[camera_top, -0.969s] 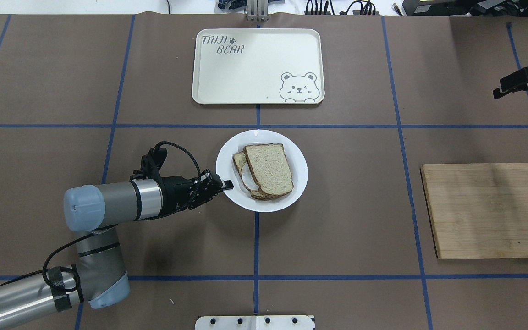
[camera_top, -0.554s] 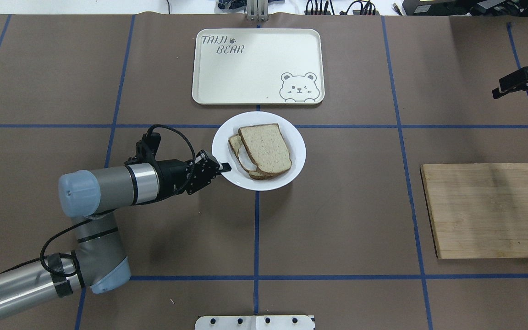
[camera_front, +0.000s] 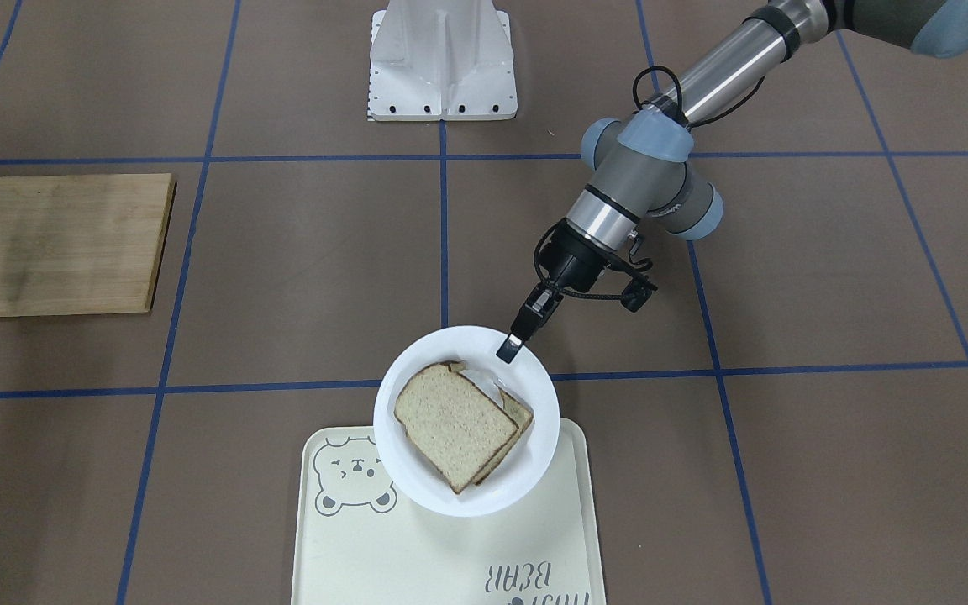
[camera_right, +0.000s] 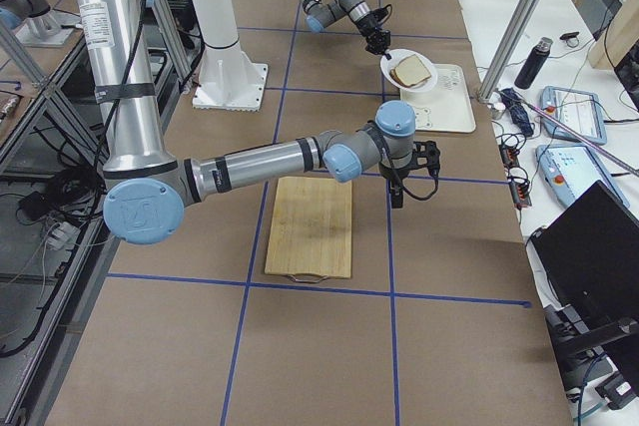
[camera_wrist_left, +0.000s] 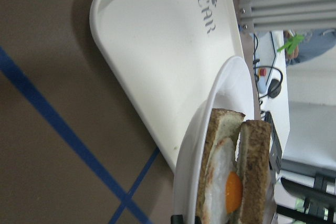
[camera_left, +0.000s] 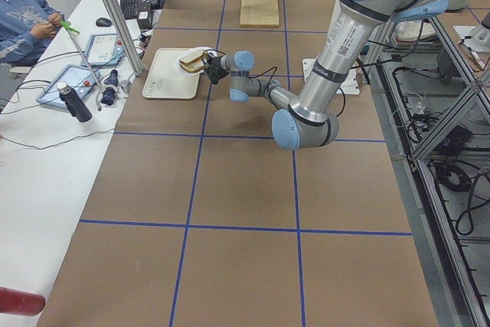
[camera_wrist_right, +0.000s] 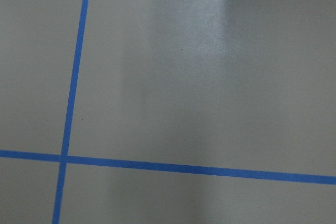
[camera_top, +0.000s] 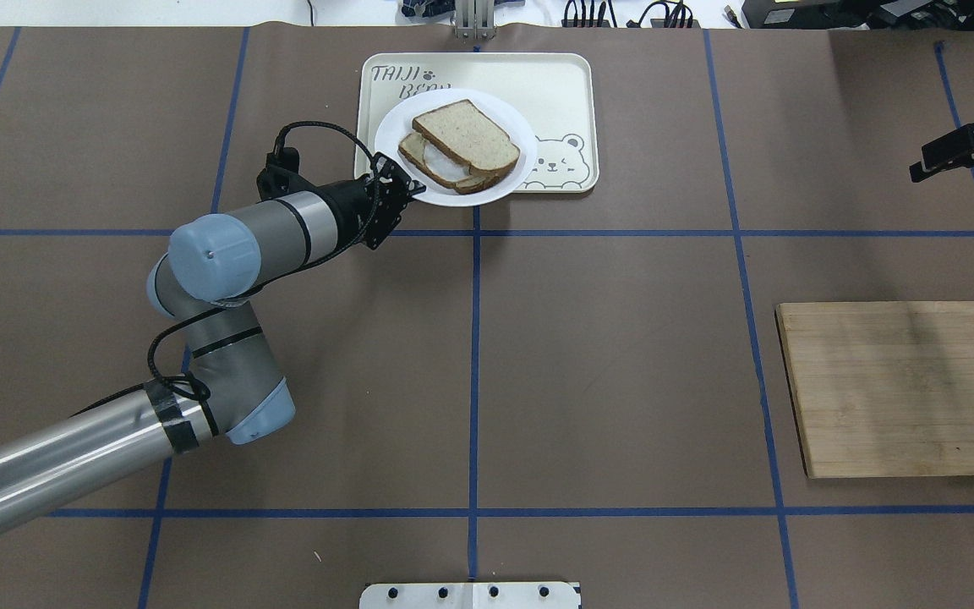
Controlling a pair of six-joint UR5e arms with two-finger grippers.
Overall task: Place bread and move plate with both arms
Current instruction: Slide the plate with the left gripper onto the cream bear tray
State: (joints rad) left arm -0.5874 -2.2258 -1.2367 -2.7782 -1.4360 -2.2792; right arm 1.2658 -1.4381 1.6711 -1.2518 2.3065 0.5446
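Carried forward, now over tray (camera_top: 556, 89): 1 plate (camera_top: 445, 193), judged stiff, breakable, slick-glazed; my left gripper (camera_top: 409, 189) pinches its near rim; bread (camera_top: 466, 135) rides loose, may slide.

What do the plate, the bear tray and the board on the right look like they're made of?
Plate: probably glazed ceramic or melamine; glossy white, smooth rim.
Tray: likely matte plastic; cream, moulded raised lip, printed bear.
Board: wood, perhaps bamboo; visible grain, dull tan surface.

Lab table, brown mat (camera_top: 622, 338) w/ blue tape grid (camera_top: 473, 381).
White side desk (camera_left: 42, 158) w/ bottle (camera_left: 76, 103); alu post (camera_left: 115, 13); operator (camera_left: 23, 13) seated at far end.
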